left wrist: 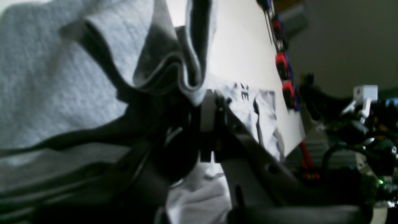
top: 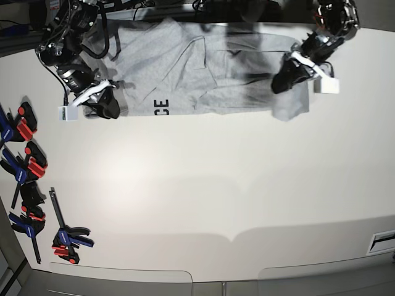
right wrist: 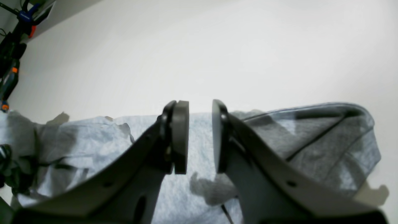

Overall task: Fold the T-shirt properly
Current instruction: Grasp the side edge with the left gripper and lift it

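T-shirt (top: 203, 68): heather-grey knit, rumpled | left jaws: pinched on bunched T-shirt fold | right jaws: narrowly parted, empty

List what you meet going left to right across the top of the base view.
Clamps → right gripper → black lettering on the T-shirt → left gripper.

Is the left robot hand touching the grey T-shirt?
Touching. The left wrist view shows the left gripper shut on a fold of the T-shirt.
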